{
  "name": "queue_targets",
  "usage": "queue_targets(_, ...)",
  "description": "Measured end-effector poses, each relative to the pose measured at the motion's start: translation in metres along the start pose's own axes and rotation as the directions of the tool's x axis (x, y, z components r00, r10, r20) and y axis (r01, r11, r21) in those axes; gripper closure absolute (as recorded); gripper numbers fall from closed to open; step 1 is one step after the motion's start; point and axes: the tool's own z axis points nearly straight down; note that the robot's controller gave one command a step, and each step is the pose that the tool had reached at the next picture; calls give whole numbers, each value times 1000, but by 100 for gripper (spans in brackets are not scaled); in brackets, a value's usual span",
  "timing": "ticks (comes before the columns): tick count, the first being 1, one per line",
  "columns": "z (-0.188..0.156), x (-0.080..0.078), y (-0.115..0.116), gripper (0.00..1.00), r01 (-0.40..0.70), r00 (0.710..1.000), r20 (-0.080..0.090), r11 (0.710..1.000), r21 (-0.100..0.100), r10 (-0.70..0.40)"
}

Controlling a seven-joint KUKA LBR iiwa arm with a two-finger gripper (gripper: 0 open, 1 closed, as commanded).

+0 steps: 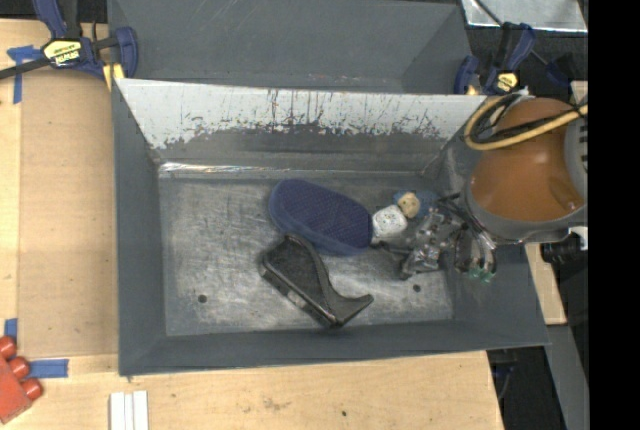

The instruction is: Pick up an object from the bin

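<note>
Claw point(432, 246) is seen low at the right side of the bin point(140, 248), under the orange wrist cover point(520, 173); whether it is open or closed cannot be told. A small white-and-tan object point(393, 218) lies just beside it, touching a blue oval pad point(318, 216). A black angled piece point(310, 280) lies nearer the front wall.

Things in the bin point(200, 258)
Blue oval pad point(318, 216) flat at centre; small white piece point(388, 221) against its right end; black angled handle point(308, 280) just below.
</note>
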Motion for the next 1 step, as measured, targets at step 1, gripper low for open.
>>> queue_targets(1, -62, -3, 0, 100, 1, 1000, 3, 1000, 0, -1)
